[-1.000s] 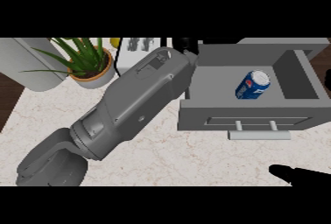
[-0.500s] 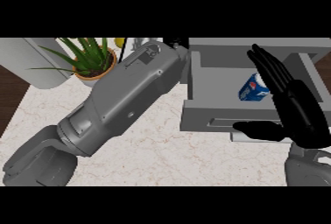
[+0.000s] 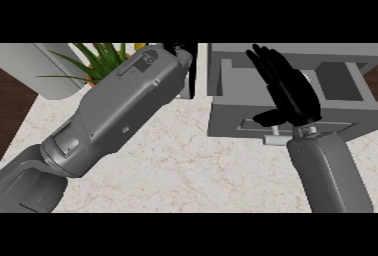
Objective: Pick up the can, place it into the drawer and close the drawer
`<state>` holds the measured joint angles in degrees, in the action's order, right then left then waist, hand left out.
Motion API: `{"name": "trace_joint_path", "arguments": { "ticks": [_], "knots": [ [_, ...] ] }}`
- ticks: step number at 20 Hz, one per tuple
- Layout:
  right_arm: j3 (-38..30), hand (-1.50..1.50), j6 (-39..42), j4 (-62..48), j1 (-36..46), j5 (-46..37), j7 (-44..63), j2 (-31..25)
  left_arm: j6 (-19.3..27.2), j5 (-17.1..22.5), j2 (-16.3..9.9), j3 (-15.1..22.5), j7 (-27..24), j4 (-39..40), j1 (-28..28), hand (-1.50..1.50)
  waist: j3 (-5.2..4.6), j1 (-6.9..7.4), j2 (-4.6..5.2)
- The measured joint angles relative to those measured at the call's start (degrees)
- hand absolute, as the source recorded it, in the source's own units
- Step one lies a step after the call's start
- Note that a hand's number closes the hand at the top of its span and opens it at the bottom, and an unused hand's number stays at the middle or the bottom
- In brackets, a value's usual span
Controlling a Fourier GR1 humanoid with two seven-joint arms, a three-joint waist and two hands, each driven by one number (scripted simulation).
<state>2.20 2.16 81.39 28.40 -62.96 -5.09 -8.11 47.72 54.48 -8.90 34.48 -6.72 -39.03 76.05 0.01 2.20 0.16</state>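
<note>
The grey drawer (image 3: 343, 107) stands pulled out at the right, its pale handle (image 3: 284, 140) on the front panel. My right hand (image 3: 291, 95) hangs over the drawer's inside and front edge, open with fingers straight and pointing away from me; its wrist is just above the handle. Only a sliver of the can's pale top shows at the right hand's right edge; the right hand covers the rest. My left forearm (image 3: 118, 117) crosses the view from lower left to top centre. Only a black bit of the left hand (image 3: 176, 49) shows at the top edge.
A potted green plant (image 3: 103, 62) and a tall white cylinder (image 3: 40, 67) stand at the back left. The speckled counter top (image 3: 192, 175) runs across the front, with a dark wooden strip (image 3: 15, 110) past its left edge.
My right hand has risen from the lower right corner to over the drawer and now hides most of the blue can that lay inside. The left forearm has shifted slightly.
</note>
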Motion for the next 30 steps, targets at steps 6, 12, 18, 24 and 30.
{"name": "trace_joint_path", "arguments": {
  "ticks": [6, 12, 18, 24, 30],
  "knots": [
    [-1.66, -1.50, -8.92, -16.70, 6.14, -4.14, -1.08, 0.74, -0.38, -1.57, -5.15, -0.15, 3.42, -5.51, -2.82, -1.50, 0.01, 0.30, 0.04],
    [-3.27, -1.50, -18.83, -29.58, 12.10, -8.93, -1.23, 0.54, -0.79, -3.22, -8.71, -0.55, 6.39, -9.72, -4.84, -1.50, -0.62, 0.13, -0.52],
    [-6.08, -1.50, -26.42, -40.89, 18.17, -10.34, -2.80, -0.37, -0.64, -4.49, -11.08, -1.00, 8.08, -14.15, -7.36, -1.50, -0.84, 0.89, -0.51],
    [-8.78, -1.50, -33.49, -50.16, 23.37, -11.35, -2.88, -1.07, 0.12, -5.61, -12.33, -1.20, 9.27, -17.98, -9.66, -1.50, -0.68, 1.62, -0.04],
    [-11.49, -1.50, -37.50, -58.60, 29.31, -11.19, -2.76, -2.42, -0.11, -6.67, -14.40, -1.58, 10.83, -21.33, -10.82, -1.50, -0.14, 2.45, 0.86]
  ]
}}
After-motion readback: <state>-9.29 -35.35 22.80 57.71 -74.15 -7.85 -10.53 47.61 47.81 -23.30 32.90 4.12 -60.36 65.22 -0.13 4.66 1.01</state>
